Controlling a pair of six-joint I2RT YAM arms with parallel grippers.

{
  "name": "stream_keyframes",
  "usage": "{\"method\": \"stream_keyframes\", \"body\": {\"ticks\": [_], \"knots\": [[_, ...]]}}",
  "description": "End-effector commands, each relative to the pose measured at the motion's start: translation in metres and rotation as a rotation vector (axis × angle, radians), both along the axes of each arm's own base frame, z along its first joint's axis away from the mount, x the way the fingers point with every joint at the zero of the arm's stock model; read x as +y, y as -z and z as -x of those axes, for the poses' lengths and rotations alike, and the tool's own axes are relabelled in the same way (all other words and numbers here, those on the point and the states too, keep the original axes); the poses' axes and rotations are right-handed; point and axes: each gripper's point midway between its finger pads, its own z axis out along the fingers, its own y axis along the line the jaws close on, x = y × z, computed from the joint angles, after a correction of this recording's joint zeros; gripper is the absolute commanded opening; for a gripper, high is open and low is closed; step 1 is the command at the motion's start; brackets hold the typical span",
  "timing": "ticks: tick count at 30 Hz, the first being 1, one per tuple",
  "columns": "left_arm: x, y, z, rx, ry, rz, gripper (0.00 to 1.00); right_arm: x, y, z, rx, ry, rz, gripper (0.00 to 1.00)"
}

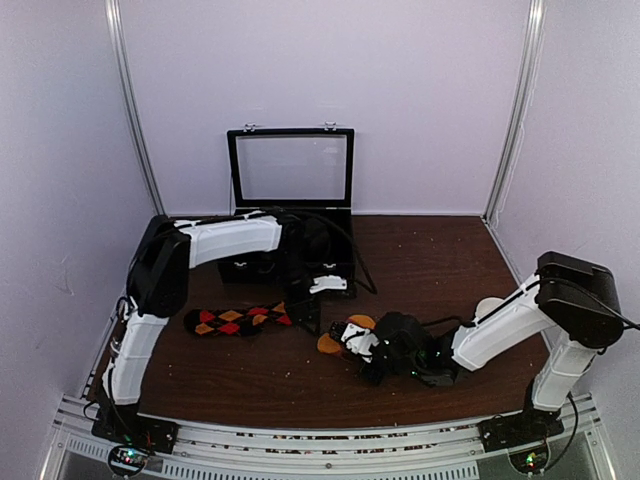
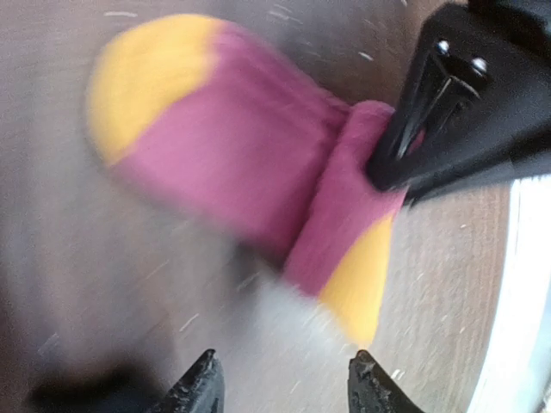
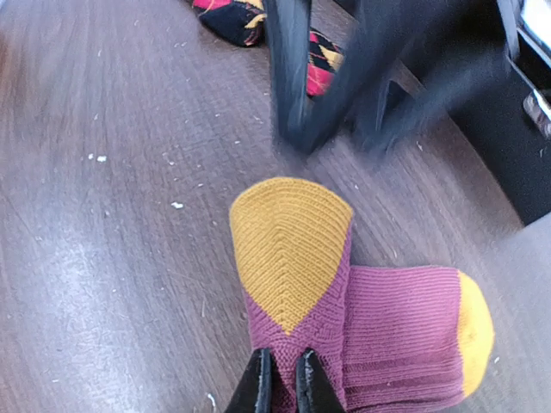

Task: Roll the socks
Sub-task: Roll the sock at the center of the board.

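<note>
**A:** From above, what is lying on the dark brown wooden worktop?

**B:** A black soft sock with red and orange argyle diamonds is lying flat toward nine o'clock. A magenta-pink knitted sock with orange ends is sitting near it, toward three o'clock. The left hand is hanging between the two. The right hand is reaching onto the pink one from three o'clock. A black case with a raised glazed lid is standing at twelve o'clock.

**A:** And the left wrist camera?

**B:** It is showing a blurred picture. The left hand's fingers are standing apart at six o'clock with only bare worktop between them. The pink sock is lying folded over itself beyond them, and the right hand is pinching its fold from two o'clock.

**A:** The right wrist camera?

**B:** The right hand's fingers are clamping nearly together on the pink sock's near edge at six o'clock. The argyle sock is lying at twelve o'clock, apart from it, and the left hand is showing blurred in between.
</note>
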Motion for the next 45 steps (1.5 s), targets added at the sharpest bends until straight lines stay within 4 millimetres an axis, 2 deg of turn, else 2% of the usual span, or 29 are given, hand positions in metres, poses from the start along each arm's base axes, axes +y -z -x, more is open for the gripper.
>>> {"method": "stream_keyframes", "body": {"ticks": [1, 3, 7, 10, 13, 17, 23, 30, 35, 45], "knots": [[-0.006, -0.060, -0.041, -0.200, -0.102, 0.177, 0.52, -0.033, 0.040, 0.021, 0.273, 0.055, 0.018, 0.03], [-0.003, -0.073, -0.038, -0.223, -0.084, 0.224, 0.52, -0.034, 0.040, 0.022, 0.346, 0.059, -0.032, 0.02], [-0.002, -0.088, -0.006, -0.172, 0.032, 0.330, 0.52, -0.037, 0.040, 0.019, 0.505, 0.092, -0.135, 0.01], [-0.003, -0.075, 0.020, -0.143, 0.146, 0.319, 0.51, -0.044, 0.045, 0.013, 0.613, 0.141, -0.203, 0.00], [-0.009, -0.058, 0.032, -0.157, 0.216, 0.303, 0.51, -0.049, 0.053, 0.012, 0.694, 0.175, -0.241, 0.00], [-0.024, -0.041, 0.031, -0.224, 0.264, 0.288, 0.51, -0.059, 0.067, 0.010, 0.777, 0.236, -0.241, 0.00], [-0.046, -0.033, 0.027, -0.322, 0.331, 0.283, 0.52, -0.082, 0.082, 0.004, 0.866, 0.339, -0.258, 0.00], [-0.060, -0.020, 0.012, -0.427, 0.354, 0.266, 0.54, -0.085, 0.089, 0.006, 0.902, 0.354, -0.242, 0.00], [-0.063, -0.004, 0.014, -0.438, 0.394, 0.227, 0.55, -0.087, 0.094, 0.007, 0.929, 0.372, -0.239, 0.00], [-0.055, 0.036, 0.015, -0.376, 0.419, 0.113, 0.32, -0.084, 0.092, 0.004, 0.944, 0.370, -0.268, 0.04]]}}
